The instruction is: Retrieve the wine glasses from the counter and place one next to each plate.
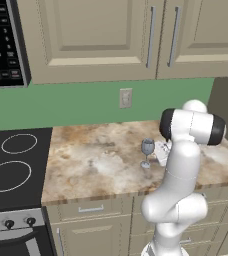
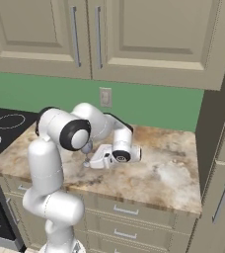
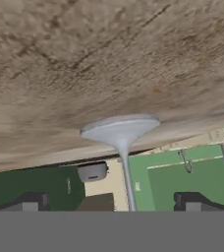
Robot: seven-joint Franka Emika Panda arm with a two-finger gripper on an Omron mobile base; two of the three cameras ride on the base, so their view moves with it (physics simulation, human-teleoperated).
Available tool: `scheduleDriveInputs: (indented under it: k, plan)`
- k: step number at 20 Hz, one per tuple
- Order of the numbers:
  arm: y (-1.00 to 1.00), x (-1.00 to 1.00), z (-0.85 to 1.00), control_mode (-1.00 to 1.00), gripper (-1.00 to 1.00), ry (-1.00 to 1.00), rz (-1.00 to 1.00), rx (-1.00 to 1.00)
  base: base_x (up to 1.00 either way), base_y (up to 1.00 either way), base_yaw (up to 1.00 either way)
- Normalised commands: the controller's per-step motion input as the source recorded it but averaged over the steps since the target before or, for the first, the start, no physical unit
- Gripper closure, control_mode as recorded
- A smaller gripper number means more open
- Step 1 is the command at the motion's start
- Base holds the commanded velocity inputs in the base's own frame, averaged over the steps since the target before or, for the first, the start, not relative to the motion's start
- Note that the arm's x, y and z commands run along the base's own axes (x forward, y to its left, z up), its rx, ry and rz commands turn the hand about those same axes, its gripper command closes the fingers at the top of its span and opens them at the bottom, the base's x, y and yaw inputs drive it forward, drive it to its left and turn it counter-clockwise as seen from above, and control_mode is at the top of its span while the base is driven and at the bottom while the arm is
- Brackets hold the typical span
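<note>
A glass (image 1: 147,152) stands upright on the surface (image 1: 96,160), just at 9 o'clock of the end effector (image 3: 111,199). The end effector's fingers (image 3: 30,202) are spread fully wide either side of the stem, gripping nothing. A stove (image 1: 13,167) adjoins the surface at 9 o'clock.

Translucent grey-blue wine glass (image 1: 147,152) on mottled, polished tan-brown stone counter (image 1: 96,165); smooth beige panelled cabinets (image 1: 91,40).

Wine glass (image 1: 147,152) upright on counter (image 1: 96,160), right of stove (image 1: 13,167).
</note>
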Motion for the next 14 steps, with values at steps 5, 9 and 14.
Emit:
scheduleDriveInputs:
  k: [5,9,14]
  plan:
    - [0.17,0.01,-0.04,-1.0,-1.0,0.08,0.0,0.0,0.0,0.0,0.0]
    - [0.16,0.0,-0.08,-1.0,-1.0,0.09,0.0,0.0,0.0,0.0,0.0]
    - [0.06,0.0,-0.01,-1.0,1.0,0.02,0.0,0.0,0.0,0.0,0.0]
